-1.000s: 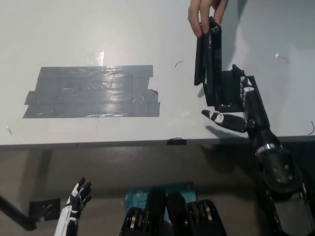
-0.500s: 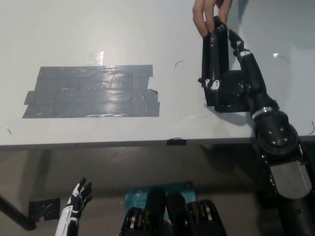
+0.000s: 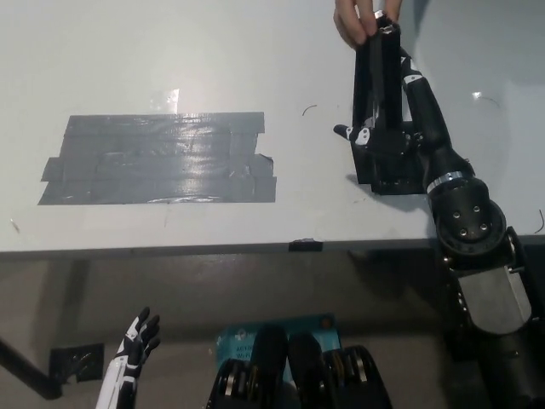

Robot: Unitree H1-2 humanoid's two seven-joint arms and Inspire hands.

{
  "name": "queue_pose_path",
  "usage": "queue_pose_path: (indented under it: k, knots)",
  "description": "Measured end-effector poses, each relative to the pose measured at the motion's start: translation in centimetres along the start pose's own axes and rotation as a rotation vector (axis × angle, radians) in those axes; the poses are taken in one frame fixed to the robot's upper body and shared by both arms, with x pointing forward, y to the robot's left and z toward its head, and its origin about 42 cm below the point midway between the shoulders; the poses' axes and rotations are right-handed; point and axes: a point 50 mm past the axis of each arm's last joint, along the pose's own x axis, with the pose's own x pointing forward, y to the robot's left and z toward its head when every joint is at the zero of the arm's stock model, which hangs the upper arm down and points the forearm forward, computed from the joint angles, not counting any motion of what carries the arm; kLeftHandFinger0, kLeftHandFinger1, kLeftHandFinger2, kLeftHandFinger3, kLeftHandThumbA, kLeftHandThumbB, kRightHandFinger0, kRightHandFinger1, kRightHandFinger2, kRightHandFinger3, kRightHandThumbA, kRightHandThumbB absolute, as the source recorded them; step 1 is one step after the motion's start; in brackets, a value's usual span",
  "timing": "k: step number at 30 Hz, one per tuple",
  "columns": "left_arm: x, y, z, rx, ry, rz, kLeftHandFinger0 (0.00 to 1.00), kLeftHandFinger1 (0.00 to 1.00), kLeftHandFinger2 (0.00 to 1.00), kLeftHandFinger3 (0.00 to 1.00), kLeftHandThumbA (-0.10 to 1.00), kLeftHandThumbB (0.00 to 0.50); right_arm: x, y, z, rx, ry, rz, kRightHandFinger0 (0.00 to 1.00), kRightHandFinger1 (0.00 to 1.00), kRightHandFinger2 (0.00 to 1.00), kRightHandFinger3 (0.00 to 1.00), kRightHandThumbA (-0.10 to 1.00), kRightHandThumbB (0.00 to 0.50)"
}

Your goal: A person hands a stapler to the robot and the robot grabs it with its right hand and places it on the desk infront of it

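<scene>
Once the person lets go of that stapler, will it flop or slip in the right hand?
The stapler looks rigid, long and narrow, so probably no flopping. The right hand meets much of its length, the person's hand its top, so it may tip on release. Its black surface looks smooth, possibly slippery.

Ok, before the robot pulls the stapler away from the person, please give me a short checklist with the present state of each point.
1. Black right hand around the long black stapler: ok.
2. Person's hand has released the stapler: not ok, it pinches the top end.
3. Grip firm: cannot tell.
4. Bare white desk beside the grey tape patch: ok.
5. White left hand low, below the desk edge: ok.
</scene>
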Motion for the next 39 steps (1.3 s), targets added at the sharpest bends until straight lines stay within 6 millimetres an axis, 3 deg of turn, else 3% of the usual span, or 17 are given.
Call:
queue_pose_path:
  k: [17, 20, 22, 23, 24, 25, 26, 27, 30, 33, 39]
  knots:
    - [0.9, 0.0, 0.5, 0.001, -0.022, -0.001, 1.0, 1.0, 1.0, 1.0, 1.0, 0.5, 2.2, 0.0, 0.6, 0.016, 0.039, 0.014, 1.0, 1.0, 1.0, 1.0, 1.0, 0.374]
    - [1.1, 0.0, 0.6, -0.001, -0.026, 0.0, 0.98, 1.0, 1.0, 1.0, 1.0, 0.5, 2.5, -0.1, 0.8, 0.019, 0.04, 0.017, 1.0, 1.0, 1.0, 1.0, 1.0, 0.34]
    - [1.2, 0.0, 0.6, -0.001, -0.029, 0.0, 0.96, 1.0, 1.0, 1.0, 1.0, 0.498, 2.8, -0.1, 1.0, 0.026, 0.041, 0.017, 1.0, 1.0, 1.0, 1.0, 0.87, 0.298]
    - [1.2, 0.0, 0.6, 0.0, -0.029, 0.0, 0.97, 1.0, 1.0, 1.0, 1.0, 0.5, 2.9, -0.2, 1.1, 0.028, 0.041, 0.016, 0.53, 0.48, 0.49, 0.66, 0.4, 0.107]
    - [1.2, 0.0, 0.6, 0.0, -0.029, 0.0, 0.97, 1.0, 1.0, 1.0, 1.0, 0.5, 3.0, -0.2, 1.1, 0.029, 0.042, 0.013, 0.27, 0.33, 0.46, 0.56, 0.16, 0.177]
    - [1.2, 0.0, 0.6, 0.0, -0.03, 0.0, 0.98, 1.0, 1.0, 1.0, 1.0, 0.5, 3.2, -0.2, 1.1, 0.032, 0.048, 0.006, 0.14, 0.25, 0.38, 0.44, -0.05, 0.187]
    - [1.2, 0.0, 0.6, 0.0, -0.029, 0.0, 0.99, 1.0, 1.0, 1.0, 1.0, 0.5, 3.4, -0.2, 1.1, 0.035, 0.057, 0.0, 0.04, 0.19, 0.4, 0.4, -0.09, 0.187]
    - [1.3, 0.0, 0.6, 0.0, -0.029, 0.0, 0.98, 1.0, 1.0, 1.0, 1.0, 0.5, 3.6, -0.2, 1.0, 0.033, 0.062, -0.006, 0.0, 0.23, 0.56, 0.52, -0.1, 0.184]
    - [1.3, 0.0, 0.6, 0.001, -0.029, 0.0, 0.98, 1.0, 1.0, 1.0, 1.0, 0.497, 4.0, -0.1, 1.0, 0.014, 0.075, -0.014, 0.0, 0.38, 0.85, 0.82, -0.1, 0.167]
    - [1.3, 0.0, 0.6, 0.002, -0.03, -0.001, 0.97, 1.0, 1.0, 1.0, 1.0, 0.5, 4.0, 0.1, 0.9, 0.003, 0.087, -0.015, 0.0, 0.48, 0.89, 0.94, -0.1, 0.144]
    - [1.4, 0.0, 0.7, 0.001, -0.032, -0.001, 0.96, 1.0, 1.0, 1.0, 1.0, 0.5, 4.0, 0.1, 0.6, -0.003, 0.107, -0.015, 0.03, 0.55, 0.92, 0.97, -0.1, 0.142]
